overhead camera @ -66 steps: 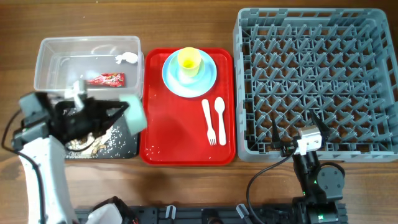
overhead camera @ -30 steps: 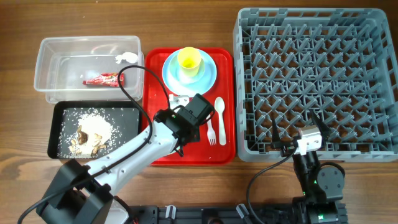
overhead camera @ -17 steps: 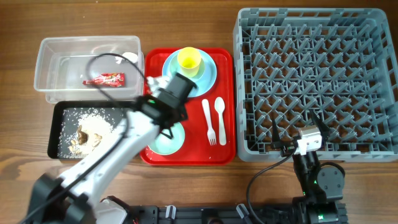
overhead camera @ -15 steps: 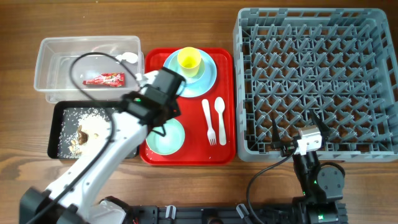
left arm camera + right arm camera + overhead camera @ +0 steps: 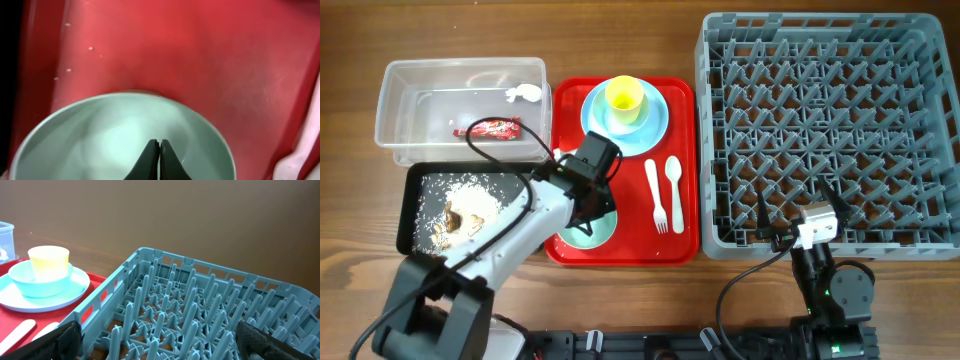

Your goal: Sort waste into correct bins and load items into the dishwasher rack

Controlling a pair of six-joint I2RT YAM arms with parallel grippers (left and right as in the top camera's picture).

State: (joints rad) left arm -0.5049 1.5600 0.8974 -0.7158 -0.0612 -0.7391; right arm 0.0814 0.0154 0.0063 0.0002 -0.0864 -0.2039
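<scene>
Looking down from above, you had the left arm reaching across the black tray onto the red tray, with the left jaws pressed together and empty. Their fingertips pointed down into the pale-green bowl, which sat upright in the tray's near left corner; whether they touched its floor I could not tell. A few white crumbs lay on the red tray beside the bowl. Farther back on that tray the yellow cup stood in the light-blue bowl, itself on the light-blue plate. The white fork and spoon lay side by side to the right of the green bowl. The red wrapper and white tissue were in the clear tub, and the food scraps lay in the black tray. Your right jaws stood spread wide, holding nothing, by the near edge of the grey rack, which was on the tabletop right of the red tray.
</scene>
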